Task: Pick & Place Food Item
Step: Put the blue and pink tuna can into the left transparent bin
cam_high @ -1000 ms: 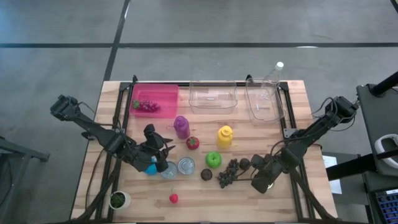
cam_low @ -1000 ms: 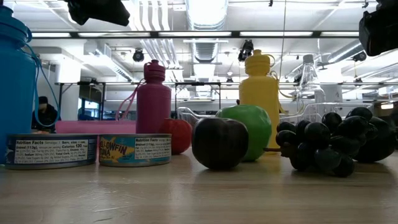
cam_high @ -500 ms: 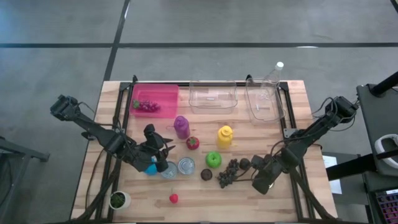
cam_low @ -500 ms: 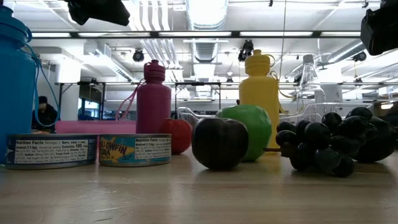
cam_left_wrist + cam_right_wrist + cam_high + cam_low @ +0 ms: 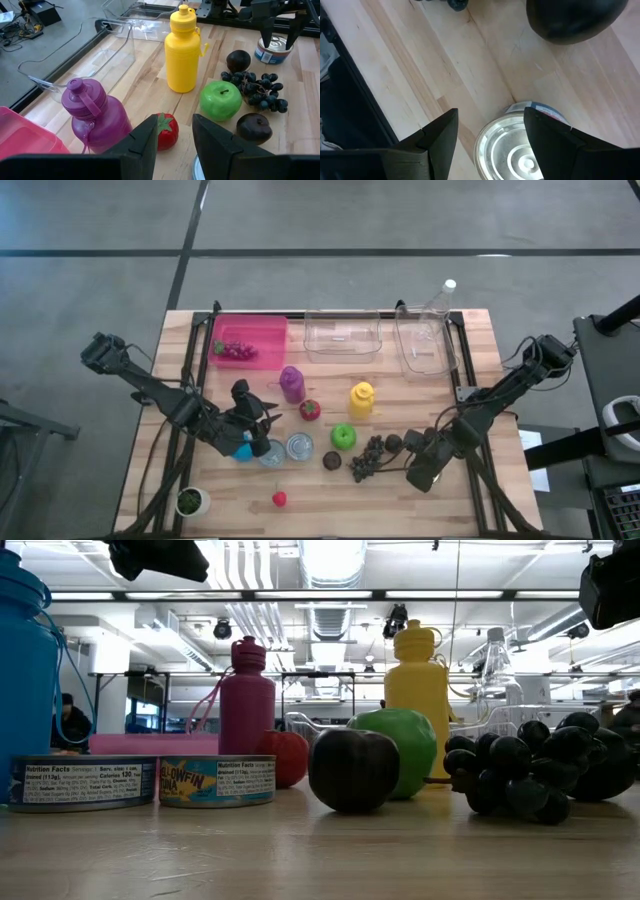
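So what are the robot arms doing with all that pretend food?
Right now neither arm is holding anything. The right gripper hangs open just above a tin can near the table's right side, beside a dark plum. The left gripper waits open, well above the table, facing a red tomato, a purple bottle, a yellow bottle, a green apple and black grapes. Only the pink bin has any food in it: grapes.
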Controlling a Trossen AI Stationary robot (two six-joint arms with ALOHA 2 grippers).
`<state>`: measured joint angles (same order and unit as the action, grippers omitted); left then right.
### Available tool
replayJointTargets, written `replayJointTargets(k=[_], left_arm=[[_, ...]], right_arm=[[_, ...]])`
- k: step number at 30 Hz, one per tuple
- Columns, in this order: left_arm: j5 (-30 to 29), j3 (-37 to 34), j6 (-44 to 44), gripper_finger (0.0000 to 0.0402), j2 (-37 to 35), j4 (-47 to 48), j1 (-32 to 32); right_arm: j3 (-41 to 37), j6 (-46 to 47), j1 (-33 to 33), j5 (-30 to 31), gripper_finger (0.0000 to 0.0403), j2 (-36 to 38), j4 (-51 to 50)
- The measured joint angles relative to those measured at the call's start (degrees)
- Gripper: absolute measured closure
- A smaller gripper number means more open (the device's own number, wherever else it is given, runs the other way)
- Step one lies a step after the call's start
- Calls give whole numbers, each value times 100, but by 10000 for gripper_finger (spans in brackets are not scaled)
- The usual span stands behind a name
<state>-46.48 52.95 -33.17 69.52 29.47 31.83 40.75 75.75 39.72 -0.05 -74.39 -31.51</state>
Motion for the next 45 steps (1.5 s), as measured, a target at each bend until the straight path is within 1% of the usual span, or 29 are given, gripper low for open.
replayJointTargets(k=[31,34,39,45], left_arm=[[66,-4,15,278,0,4,0],[66,-4,15,278,0,4,-1],[66,-4,14,278,0,4,0],[66,-4,13,278,0,2,0]], right_arm=[[-155,-97,0,10,179,4,29],[-175,-99,0,44,179,7,37],[-192,-143,-3,335,179,-2,-16],[-290,-134,0,332,179,-9,-10]])
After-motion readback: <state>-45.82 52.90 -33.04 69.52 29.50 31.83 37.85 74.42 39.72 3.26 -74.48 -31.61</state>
